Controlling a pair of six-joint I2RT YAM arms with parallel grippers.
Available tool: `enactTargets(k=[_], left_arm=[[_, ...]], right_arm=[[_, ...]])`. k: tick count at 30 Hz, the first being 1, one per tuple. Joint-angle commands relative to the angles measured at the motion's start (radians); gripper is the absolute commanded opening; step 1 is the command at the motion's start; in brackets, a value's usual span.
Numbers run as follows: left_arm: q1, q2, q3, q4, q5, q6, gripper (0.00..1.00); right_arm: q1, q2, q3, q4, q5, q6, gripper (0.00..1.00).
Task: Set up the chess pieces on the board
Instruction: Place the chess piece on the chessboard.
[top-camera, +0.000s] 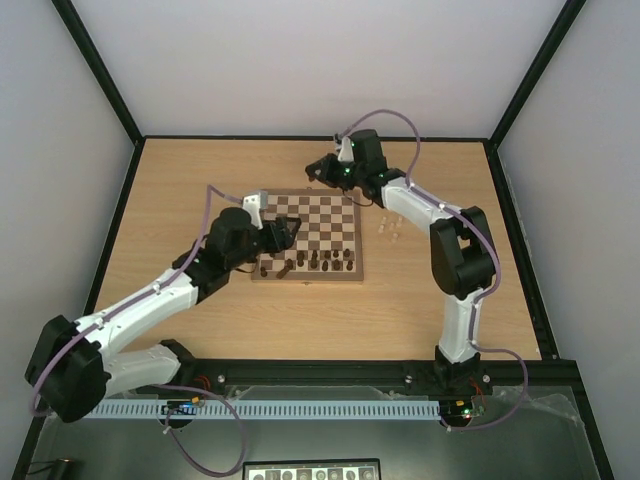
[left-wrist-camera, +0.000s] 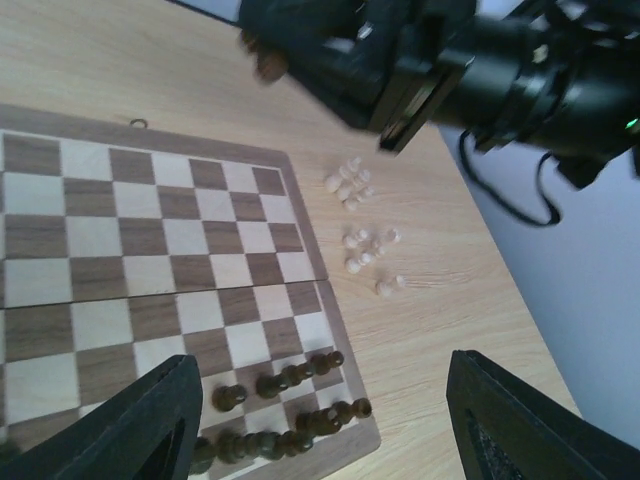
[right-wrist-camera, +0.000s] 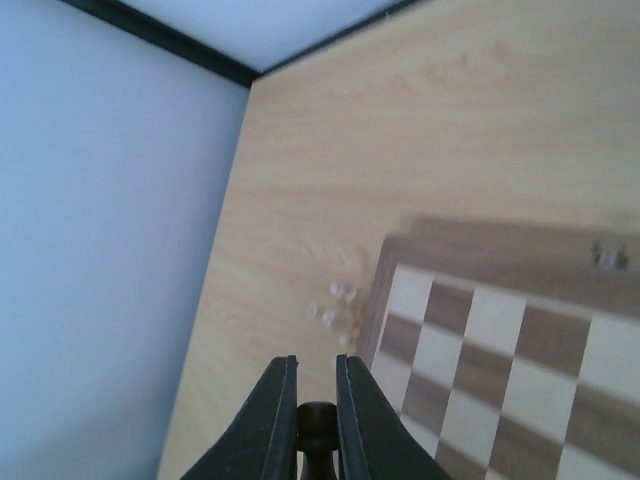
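Note:
The board (top-camera: 312, 236) lies mid-table. Several dark chess pieces (top-camera: 312, 262) stand crowded along its near edge; in the left wrist view these dark pieces (left-wrist-camera: 290, 395) fill the corner squares. Several cream pieces (top-camera: 392, 226) sit on the table right of the board, and the left wrist view shows the same cream pieces (left-wrist-camera: 358, 225). My left gripper (top-camera: 288, 233) hovers over the board's left side, open and empty, its fingers (left-wrist-camera: 150, 425) wide apart. My right gripper (right-wrist-camera: 317, 395), above the board's far edge (top-camera: 323, 169), is shut on one dark piece (right-wrist-camera: 317, 422).
The right arm (left-wrist-camera: 470, 70) reaches across the far side of the board. A few small blurred pale things (right-wrist-camera: 338, 305) lie on the table by the board's corner. Black frame posts and white walls ring the tabletop (top-camera: 180, 190).

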Motion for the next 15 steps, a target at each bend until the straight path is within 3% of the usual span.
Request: enactTargets(k=[1, 6, 15], left_arm=[[-0.104, 0.053, 0.025, 0.123, -0.246, 0.049, 0.69], [-0.144, 0.126, 0.035, 0.214, -0.338, 0.072, 0.61], [-0.148, 0.238, 0.095, 0.258, -0.419, 0.095, 0.55]], right_arm=[[-0.006, -0.069, -0.150, 0.189, -0.172, 0.182, 0.02], [-0.006, -0.136, -0.266, 0.323, -0.237, 0.287, 0.02], [-0.006, -0.179, -0.297, 0.343, -0.261, 0.370, 0.02]])
